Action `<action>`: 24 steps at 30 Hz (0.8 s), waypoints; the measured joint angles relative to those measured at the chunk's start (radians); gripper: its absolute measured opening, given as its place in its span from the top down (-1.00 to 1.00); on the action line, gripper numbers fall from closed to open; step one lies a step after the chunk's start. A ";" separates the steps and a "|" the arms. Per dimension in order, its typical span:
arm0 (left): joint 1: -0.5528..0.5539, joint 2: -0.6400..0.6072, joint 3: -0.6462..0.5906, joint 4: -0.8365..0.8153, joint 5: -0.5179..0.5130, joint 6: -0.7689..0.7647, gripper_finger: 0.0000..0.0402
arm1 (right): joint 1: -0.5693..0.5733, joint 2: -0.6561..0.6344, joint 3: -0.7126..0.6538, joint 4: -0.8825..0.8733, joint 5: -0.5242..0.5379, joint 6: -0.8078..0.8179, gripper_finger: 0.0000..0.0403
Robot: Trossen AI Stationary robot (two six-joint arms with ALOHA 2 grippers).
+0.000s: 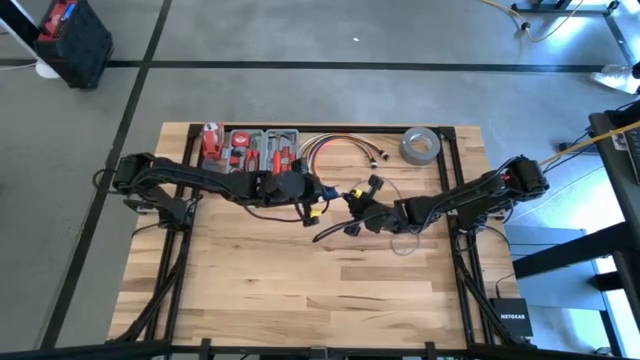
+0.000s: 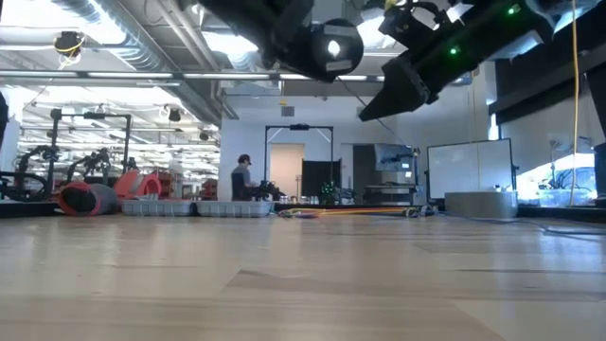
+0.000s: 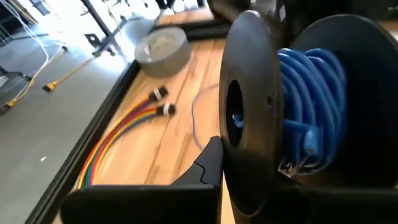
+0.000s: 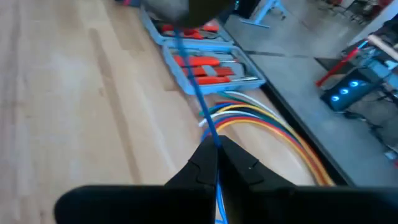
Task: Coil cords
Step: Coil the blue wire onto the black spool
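One wooden table (image 1: 300, 280), concrete floor (image 1: 330, 35)

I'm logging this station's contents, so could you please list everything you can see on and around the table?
Blue cord: one, blue, wound on the spool, a strand running to the right hand.
Spool: one, black, held up by the left hand over the table's middle.
Cable bundle: one, red, yellow and white, far edge.
Tape roll: one, grey, far right corner.
Tool tray: one, grey with red tools, far edge, left of the bundle.
Table: one, light wood.
Person: one, distant, in the room behind.
Left hand: shut on the spool.
Right hand: shut on the blue cord.
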 joint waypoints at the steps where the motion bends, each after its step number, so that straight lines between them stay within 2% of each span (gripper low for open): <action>1: 0.000 0.000 0.000 -0.022 0.001 0.006 1.00 | 0.000 -0.007 0.000 -0.004 0.003 -0.002 0.96; 6: 0.009 0.000 0.002 -0.102 0.004 0.010 1.00 | 0.000 -0.038 0.000 -0.028 0.009 -0.003 0.96; 12: 0.008 0.001 0.002 -0.099 0.008 0.020 1.00 | -0.001 -0.040 -0.002 -0.028 -0.026 0.028 0.92; 19: 0.008 0.001 0.002 -0.114 0.009 0.019 1.00 | -0.001 -0.047 0.014 -0.083 -0.021 0.018 0.50; 21: 0.008 0.001 0.002 -0.114 0.008 0.020 1.00 | -0.001 -0.072 0.038 -0.177 -0.059 0.019 0.37; 24: 0.008 0.001 0.002 -0.114 0.008 0.020 1.00 | -0.001 -0.116 0.066 -0.312 -0.192 0.036 0.24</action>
